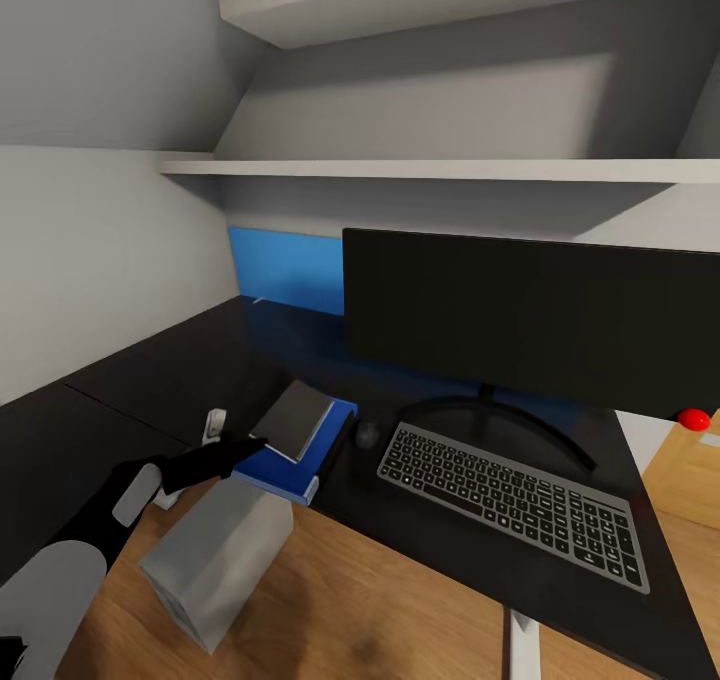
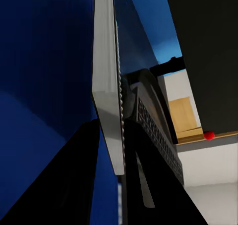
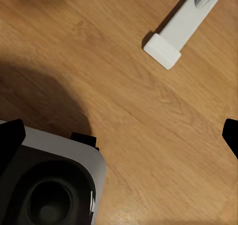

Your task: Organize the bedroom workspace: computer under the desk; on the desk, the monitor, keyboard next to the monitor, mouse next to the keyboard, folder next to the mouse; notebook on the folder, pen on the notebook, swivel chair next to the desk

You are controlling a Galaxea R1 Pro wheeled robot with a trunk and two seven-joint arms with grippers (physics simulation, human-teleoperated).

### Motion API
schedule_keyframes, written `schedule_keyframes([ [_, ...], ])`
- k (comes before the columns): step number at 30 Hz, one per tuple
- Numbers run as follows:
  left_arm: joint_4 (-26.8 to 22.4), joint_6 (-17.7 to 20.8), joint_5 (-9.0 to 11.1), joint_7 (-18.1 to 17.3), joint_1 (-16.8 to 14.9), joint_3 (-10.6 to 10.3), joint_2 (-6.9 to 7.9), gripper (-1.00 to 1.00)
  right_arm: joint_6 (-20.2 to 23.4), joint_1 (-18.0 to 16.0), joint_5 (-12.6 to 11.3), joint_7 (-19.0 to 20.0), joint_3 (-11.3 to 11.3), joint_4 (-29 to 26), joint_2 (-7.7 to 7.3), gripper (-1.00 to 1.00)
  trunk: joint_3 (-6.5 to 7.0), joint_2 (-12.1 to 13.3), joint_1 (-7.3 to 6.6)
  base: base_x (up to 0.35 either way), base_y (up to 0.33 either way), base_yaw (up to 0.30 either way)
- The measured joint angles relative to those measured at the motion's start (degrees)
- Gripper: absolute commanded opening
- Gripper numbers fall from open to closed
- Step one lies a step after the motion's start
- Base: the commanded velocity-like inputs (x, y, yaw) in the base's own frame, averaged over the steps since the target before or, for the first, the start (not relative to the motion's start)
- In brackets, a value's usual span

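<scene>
While the left gripper (image 1: 250, 447) reaches in over the near edge of the glossy black L-shaped desk (image 1: 150, 380), its black fingers (image 2: 74, 185) sit one on each side of the thin black-covered notebook (image 1: 295, 418) with white page edge, clamped on its near corner. Notebook lies on top of the flat bright blue folder (image 1: 325, 440), tilted a bit, mostly within the folder's edges. Folder rests on the desk near its front edge, one corner sticking out past the edge. Small dark mouse (image 1: 368, 434) just beside the folder on its right, then the slim black keyboard (image 1: 515, 505) with dark grey keys, angled across the desk. Large thin black flat monitor (image 1: 530, 315) stands behind the keyboard, its curved black base (image 1: 500, 410) just behind the keys, red dot (image 1: 693, 419) at its lower right corner. Light grey boxy computer tower (image 1: 215, 560) on the wood floor (image 1: 380, 600), below the desk's front edge, partly out in front. Long blue panel (image 1: 285, 268) on the wall behind. White shelves (image 1: 420, 168) above. Right gripper (image 3: 119, 135) hangs over the wood floor near the white desk leg (image 3: 173, 36), fingertips wide apart, nothing between them.
</scene>
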Motion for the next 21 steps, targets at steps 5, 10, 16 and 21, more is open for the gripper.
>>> schedule_keyframes([
  [5, -0.01, -0.07, 0.11, 1.82, 0.00, 0.00, -0.04, -1.00, 0.00, 0.00, 0.00, 0.00, 0.01, 0.00, 0.00, 1.00, 0.00, 0.00, 0.00, -0.002, 0.000, 0.000],
  [10, -0.06, -0.18, 0.28, 2.71, -0.04, -0.04, -0.12, 1.00, 0.00, 0.00, 0.00, 0.00, 0.06, 0.00, -0.01, 1.00, 0.00, 0.00, 0.00, 0.000, 0.000, 0.000],
  [16, -0.09, -0.04, 0.70, 2.77, -0.09, -0.06, -0.17, 1.00, 0.00, 0.00, 0.00, 0.00, 0.06, 0.00, -0.01, 1.00, 0.00, 0.00, 0.00, 0.000, 0.000, 0.000],
  [21, -0.11, -0.02, 0.74, 2.80, -0.09, -0.06, -0.16, 1.00, 0.00, 0.00, 0.00, 0.00, 0.09, 0.00, -0.01, 1.00, 0.00, 0.00, 0.00, 0.000, 0.000, 0.000],
])
